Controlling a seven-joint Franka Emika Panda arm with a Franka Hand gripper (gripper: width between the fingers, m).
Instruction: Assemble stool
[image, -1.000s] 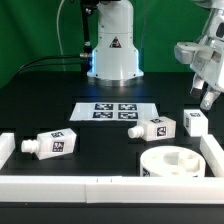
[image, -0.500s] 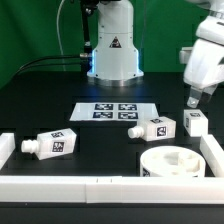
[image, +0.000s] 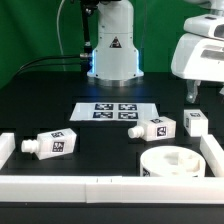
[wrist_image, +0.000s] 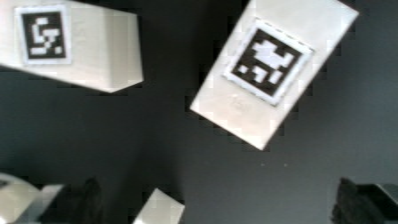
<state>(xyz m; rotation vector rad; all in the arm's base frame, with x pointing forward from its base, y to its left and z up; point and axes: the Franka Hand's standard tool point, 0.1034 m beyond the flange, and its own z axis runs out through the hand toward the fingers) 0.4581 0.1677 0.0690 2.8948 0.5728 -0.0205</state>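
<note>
End effector (image: 205, 92) raised at the exterior view's right, fingers spread wide, nothing between them. Unassembled on the black tabletop (image: 40, 100): round stool seat (image: 172, 162) just behind the front rail (image: 100, 185); left leg (image: 52, 145) lying toward the exterior view's left; middle leg (image: 155, 128) lying near the right leg (image: 196, 123), both just behind the seat. Marker board (image: 113, 111) farther back.

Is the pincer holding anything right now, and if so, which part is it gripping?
Nothing is held. The pincer hangs open in the air, clear of the nearest stool leg below it.
</note>
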